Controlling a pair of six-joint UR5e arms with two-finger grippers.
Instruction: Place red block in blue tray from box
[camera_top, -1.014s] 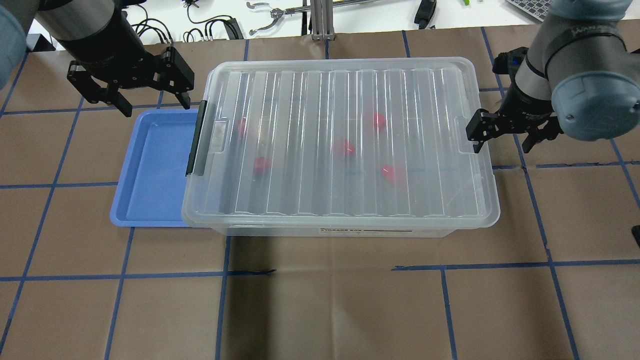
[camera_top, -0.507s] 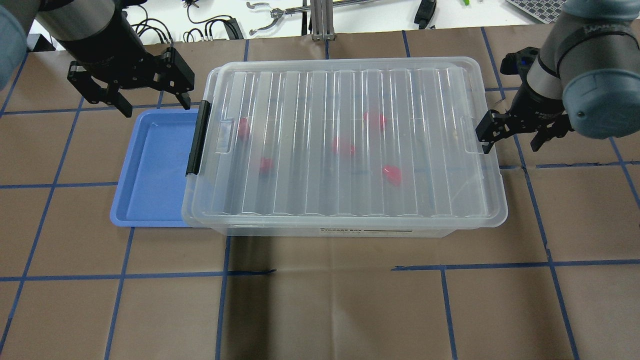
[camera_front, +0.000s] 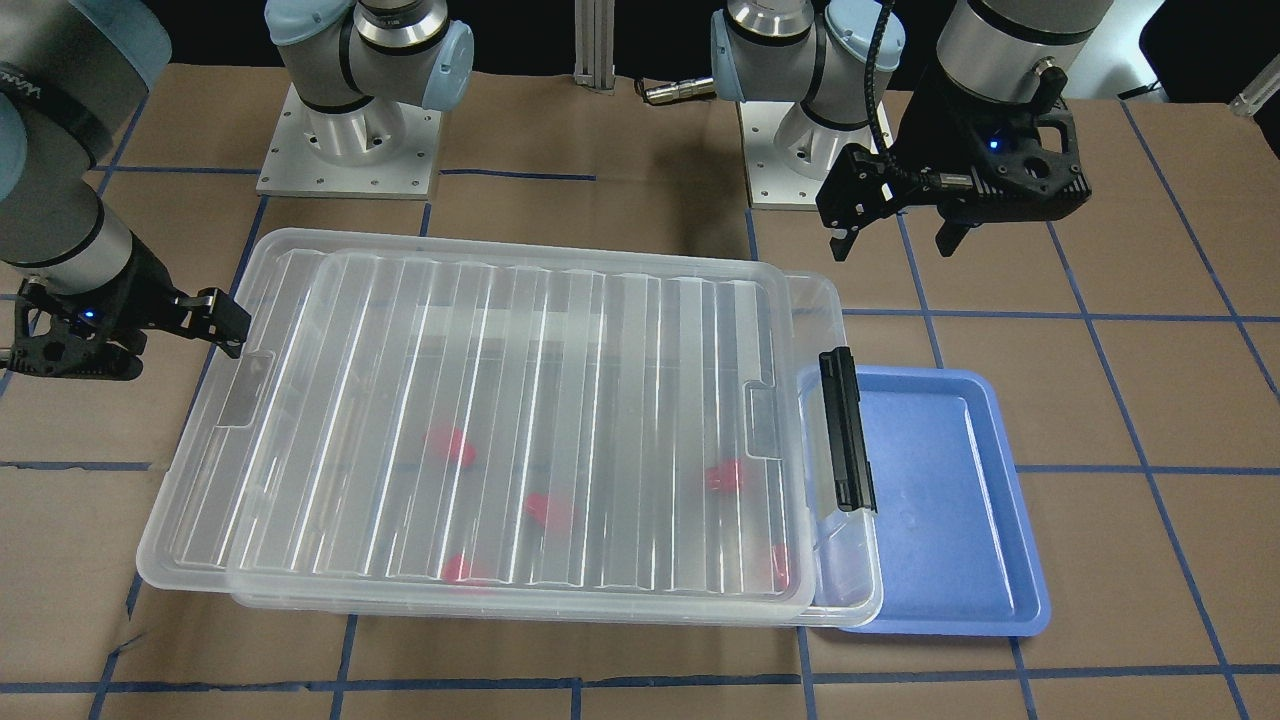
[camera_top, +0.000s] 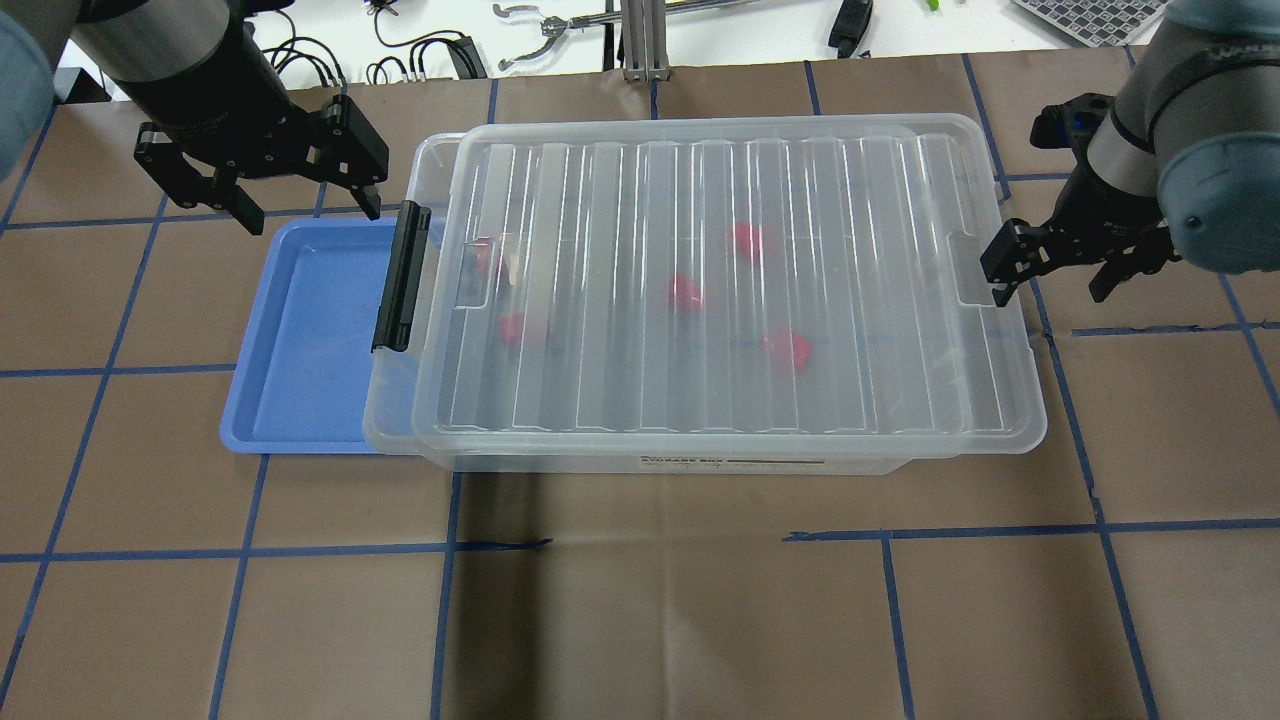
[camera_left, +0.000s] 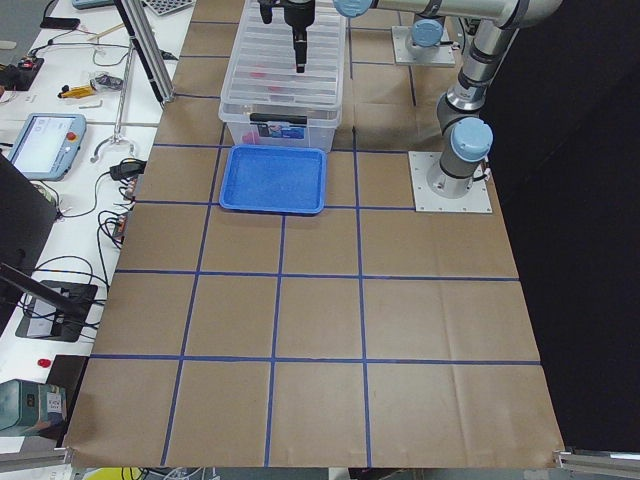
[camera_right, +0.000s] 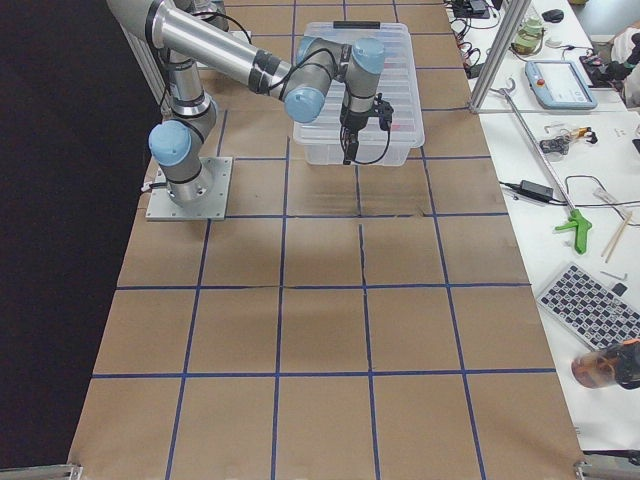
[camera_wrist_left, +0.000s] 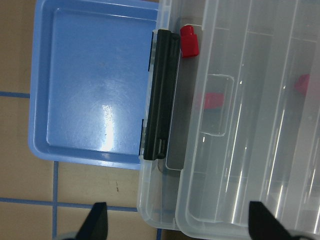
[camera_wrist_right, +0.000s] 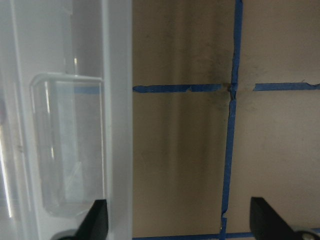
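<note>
Shows the left gripper (camera_top: 311, 213) poised above the far end of the blue tray (camera_top: 300, 330), with fingers spread wide and nothing in them. Places the right gripper (camera_top: 1050, 290) at the opposite end of the box (camera_top: 640, 462), likewise wide open, with the rim of the ribbed clear lid (camera_top: 850, 250) between its fingers and one fingertip right at that rim. Finds no clamp on the rim in the right wrist view. Finds the lid resting on the box but offset toward the robot's right, overhanging that end and baring a narrow strip beside the black clip bar (camera_top: 402, 277). Catches one red block (camera_wrist_left: 189, 41) uncovered in that strip, inside the box near a corner. Reveals four more red blocks (camera_top: 685, 292) as blurs through the lid, scattered across the box floor. Sets the tray flat on the brown-papered table (camera_top: 640, 620), tight against the box's clip-bar end, with one edge beneath the overhanging box rim.
</note>
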